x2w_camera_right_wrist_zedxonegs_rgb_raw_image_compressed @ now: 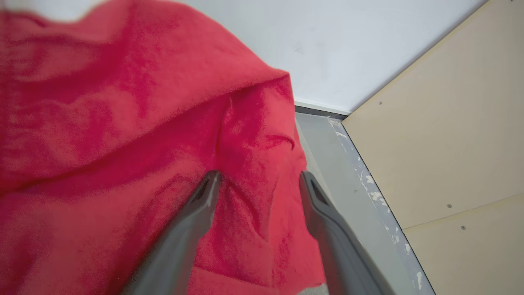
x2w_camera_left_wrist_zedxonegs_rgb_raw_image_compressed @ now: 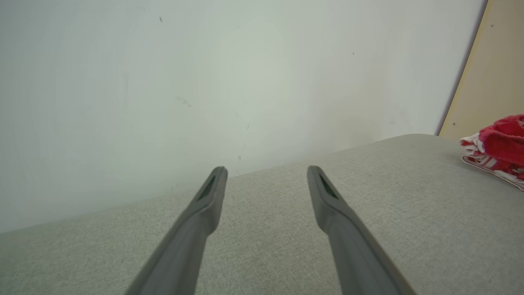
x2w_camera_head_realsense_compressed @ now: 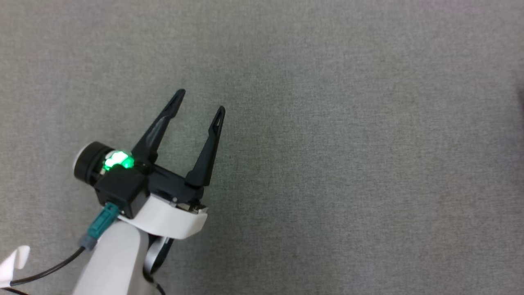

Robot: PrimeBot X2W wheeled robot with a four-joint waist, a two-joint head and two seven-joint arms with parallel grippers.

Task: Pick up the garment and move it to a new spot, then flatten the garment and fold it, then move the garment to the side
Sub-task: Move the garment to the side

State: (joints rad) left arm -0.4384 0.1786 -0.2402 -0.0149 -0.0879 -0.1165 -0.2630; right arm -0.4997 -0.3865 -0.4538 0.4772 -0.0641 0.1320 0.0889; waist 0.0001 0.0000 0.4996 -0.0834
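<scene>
Here, red garment [x2w_camera_right_wrist_zedxonegs_rgb_raw_image_compressed: 123, 123], right jaws apart

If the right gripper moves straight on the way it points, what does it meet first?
Probably the red garment, bunched directly ahead of the right gripper; the depth is unclear.

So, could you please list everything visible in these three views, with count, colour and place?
wall: one, white, at the back
surface: one, grey fabric, before the wall
panels: two, beige, right of the wall
garment: one, red with white stripes, on the surface near the panels
cable: one, black, by the left forearm
left gripper: one, black, over the surface, jaws open
right gripper: one, dark, at the garment, jaws open
</scene>
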